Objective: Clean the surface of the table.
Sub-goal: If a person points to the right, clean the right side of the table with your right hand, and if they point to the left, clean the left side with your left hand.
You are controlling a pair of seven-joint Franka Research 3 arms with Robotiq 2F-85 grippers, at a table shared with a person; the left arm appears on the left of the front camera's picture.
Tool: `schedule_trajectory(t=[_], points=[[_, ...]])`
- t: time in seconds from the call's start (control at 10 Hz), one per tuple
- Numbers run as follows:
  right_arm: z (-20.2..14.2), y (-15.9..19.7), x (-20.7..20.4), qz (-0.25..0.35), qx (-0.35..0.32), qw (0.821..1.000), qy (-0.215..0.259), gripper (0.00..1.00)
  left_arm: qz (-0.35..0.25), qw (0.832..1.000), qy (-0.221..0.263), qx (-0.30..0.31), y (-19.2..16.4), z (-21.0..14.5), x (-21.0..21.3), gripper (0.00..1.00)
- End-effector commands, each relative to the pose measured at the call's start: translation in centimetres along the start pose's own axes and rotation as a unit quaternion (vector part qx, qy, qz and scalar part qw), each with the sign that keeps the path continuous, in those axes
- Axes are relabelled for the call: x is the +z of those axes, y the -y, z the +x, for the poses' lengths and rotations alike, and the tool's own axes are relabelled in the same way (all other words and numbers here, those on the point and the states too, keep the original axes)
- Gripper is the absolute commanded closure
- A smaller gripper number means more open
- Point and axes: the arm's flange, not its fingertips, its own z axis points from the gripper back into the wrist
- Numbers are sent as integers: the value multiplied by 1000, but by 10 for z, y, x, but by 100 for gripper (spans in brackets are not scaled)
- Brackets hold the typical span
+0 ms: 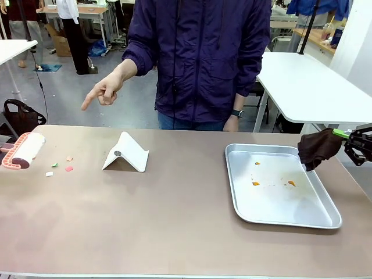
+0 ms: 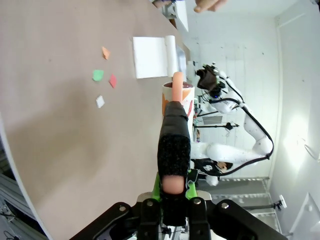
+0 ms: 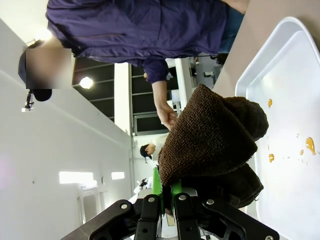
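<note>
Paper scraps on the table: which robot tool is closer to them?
Left. The left tool holds the roller just beside the scraps; the right tool holds a cloth beyond the tray, far off.

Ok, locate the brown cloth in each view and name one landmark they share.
Front view: brown cloth at the right edge, at the metal tray's corner.
Left wrist view: brown cloth upper right, small, on the far arm.
Right wrist view: brown cloth at centre, between the fingers of the right gripper.
Shared landmark: the table.
</note>
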Motion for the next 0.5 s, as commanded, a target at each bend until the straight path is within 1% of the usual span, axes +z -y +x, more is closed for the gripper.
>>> schedule_trajectory(t=[0.0, 0.2, 0.4], points=[[-2, -3, 3, 5, 1, 1000, -7, 100, 53, 997, 51, 8, 17, -13, -1, 81], [-2, -3, 3, 5, 1, 1000, -7, 100, 84, 990, 107, 32, 25, -24, 3, 81], [-2, -3, 3, 5, 1, 1000, -7, 100, 137, 981, 131, 51, 30, -29, 2, 81]])
